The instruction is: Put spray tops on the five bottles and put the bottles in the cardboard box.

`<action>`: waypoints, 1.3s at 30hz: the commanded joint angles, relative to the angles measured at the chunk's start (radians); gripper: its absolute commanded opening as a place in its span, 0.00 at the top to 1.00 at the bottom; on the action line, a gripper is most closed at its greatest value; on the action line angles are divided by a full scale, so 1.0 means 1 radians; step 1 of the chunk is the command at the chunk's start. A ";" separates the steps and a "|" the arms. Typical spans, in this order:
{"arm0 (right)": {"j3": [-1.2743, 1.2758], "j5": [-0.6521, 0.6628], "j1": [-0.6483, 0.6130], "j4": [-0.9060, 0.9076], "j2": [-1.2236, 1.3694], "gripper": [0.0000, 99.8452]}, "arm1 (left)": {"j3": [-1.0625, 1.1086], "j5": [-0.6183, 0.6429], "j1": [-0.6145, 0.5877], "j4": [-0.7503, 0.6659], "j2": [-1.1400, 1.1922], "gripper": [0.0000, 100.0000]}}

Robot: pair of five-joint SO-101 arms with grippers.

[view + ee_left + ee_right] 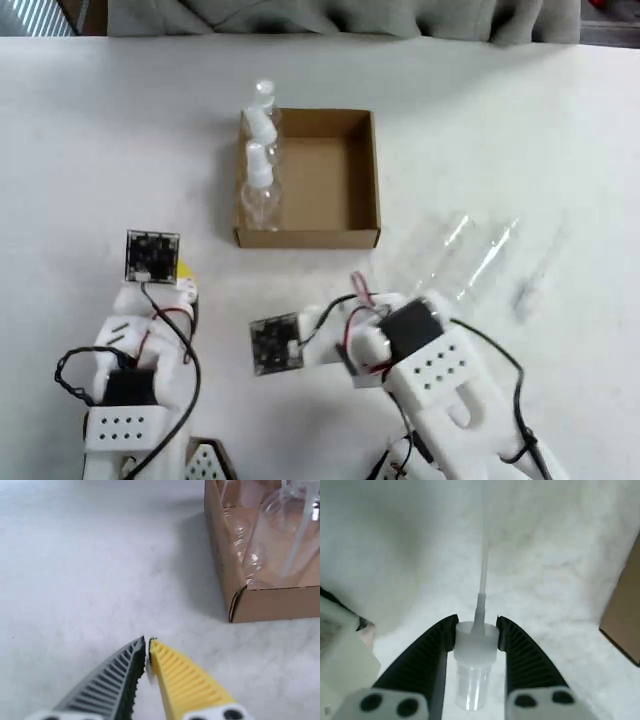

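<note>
A translucent white spray top [476,645] with a thin dip tube is pinched in the black right hand [476,625] above the white desk [500,120]. Nearby, capped clear plastic bottles [260,195] sit along one wall of the open brown cardboard box [375,170]. The grey-and-yellow left hand [147,647] is pressed together near the box's corner.

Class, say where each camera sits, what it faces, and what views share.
High view: above the table, looking down on box, bottles, left arm, right arm.
Left wrist: on that arm, facing past shut left claw toward box.
Right wrist: on its arm, facing past right claw gripping a spray top.
Shared: all show the box.
</note>
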 commanded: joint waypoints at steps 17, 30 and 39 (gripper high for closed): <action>-0.308 0.008 0.101 0.117 0.259 0.75 | -0.051 -0.002 -0.007 -0.026 -0.018 0.97; -0.446 -0.124 0.789 0.177 0.266 0.91 | -0.049 -0.005 -0.005 -0.026 -0.018 0.97; -0.239 -0.344 0.776 0.176 0.259 0.99 | -0.049 -0.003 -0.004 -0.020 -0.018 0.97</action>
